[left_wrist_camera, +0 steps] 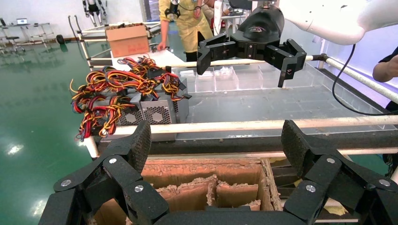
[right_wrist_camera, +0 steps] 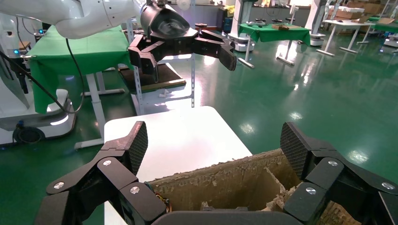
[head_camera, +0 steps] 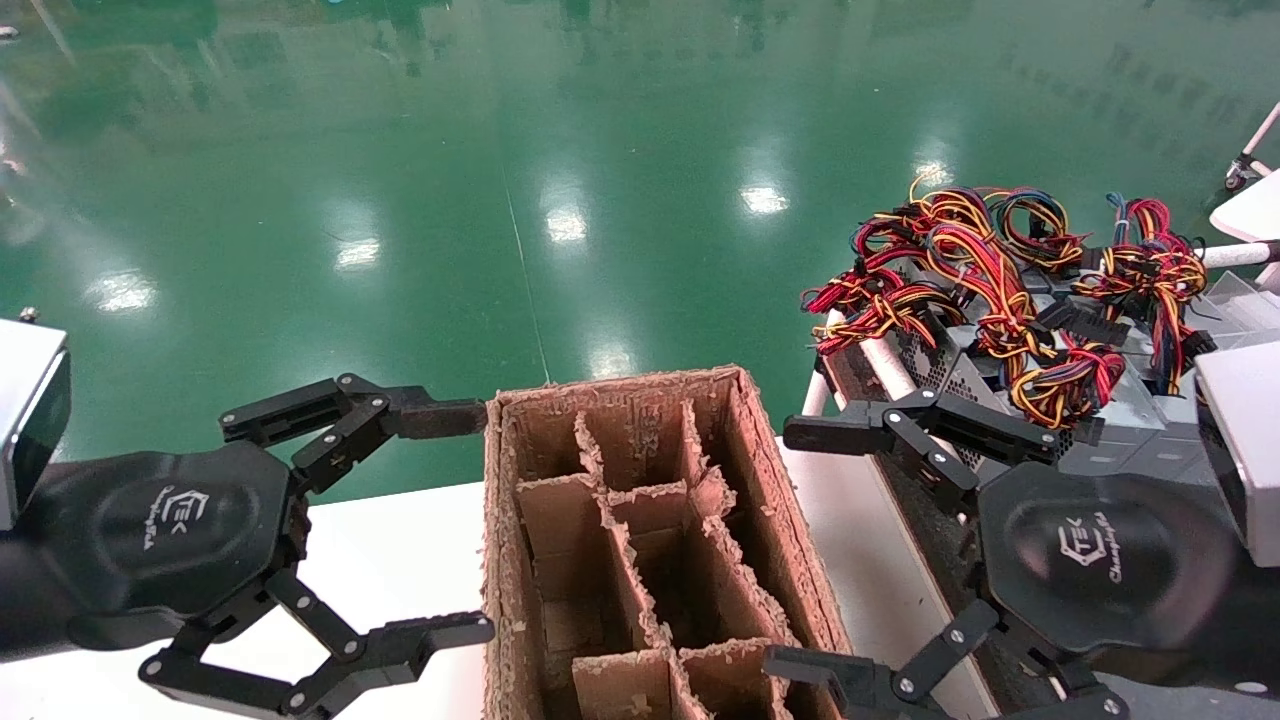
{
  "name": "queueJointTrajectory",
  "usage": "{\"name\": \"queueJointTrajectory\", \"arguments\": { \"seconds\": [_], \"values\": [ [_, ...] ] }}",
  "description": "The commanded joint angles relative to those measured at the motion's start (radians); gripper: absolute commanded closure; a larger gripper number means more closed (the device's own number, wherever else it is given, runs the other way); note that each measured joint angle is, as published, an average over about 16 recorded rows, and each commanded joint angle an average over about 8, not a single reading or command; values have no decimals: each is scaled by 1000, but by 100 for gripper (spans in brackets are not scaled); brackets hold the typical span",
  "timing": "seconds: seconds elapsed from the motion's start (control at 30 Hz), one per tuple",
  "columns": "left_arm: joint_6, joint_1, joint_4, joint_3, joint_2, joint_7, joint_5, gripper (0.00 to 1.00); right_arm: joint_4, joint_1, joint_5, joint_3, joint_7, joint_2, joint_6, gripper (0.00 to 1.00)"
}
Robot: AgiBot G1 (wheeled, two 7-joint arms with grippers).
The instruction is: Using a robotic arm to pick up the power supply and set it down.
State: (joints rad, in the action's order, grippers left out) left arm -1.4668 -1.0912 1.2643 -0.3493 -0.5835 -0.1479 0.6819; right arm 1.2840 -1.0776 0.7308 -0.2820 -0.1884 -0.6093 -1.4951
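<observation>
Several silver-grey power supplies [head_camera: 940, 365] with tangled red, yellow and black wires lie on a rack at the right; the left wrist view shows them too [left_wrist_camera: 157, 112], fan grilles facing out. My right gripper [head_camera: 790, 548] hangs open and empty between the rack and the brown cardboard divider box [head_camera: 495, 560], just short of the nearest power supply. On the box's other side my left gripper [head_camera: 478, 520] is open and empty as well. Each wrist view looks across the box [left_wrist_camera: 206, 168] [right_wrist_camera: 225, 173] between its own spread fingers at the other arm's gripper.
The divider box stands on a white table [head_camera: 400, 540] with shiny green floor beyond. A white pipe rail [left_wrist_camera: 244, 125] edges the rack. A person in yellow [left_wrist_camera: 187, 23] and a cardboard carton [left_wrist_camera: 127, 40] are behind the rack.
</observation>
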Motion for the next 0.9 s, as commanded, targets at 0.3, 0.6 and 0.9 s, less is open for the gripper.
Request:
{"name": "queueJointTrajectory", "arguments": {
  "seconds": [0.3, 0.6, 0.9],
  "values": [
    [0, 0, 0, 0, 0, 0, 0, 0, 0, 0, 0, 0, 0, 0, 0, 0],
    [0, 0, 0, 0, 0, 0, 0, 58, 0, 0, 0, 0, 0, 0, 0, 0],
    [0, 0, 0, 0, 0, 0, 0, 100, 0, 0, 0, 0, 0, 0, 0, 0]
  ]
}}
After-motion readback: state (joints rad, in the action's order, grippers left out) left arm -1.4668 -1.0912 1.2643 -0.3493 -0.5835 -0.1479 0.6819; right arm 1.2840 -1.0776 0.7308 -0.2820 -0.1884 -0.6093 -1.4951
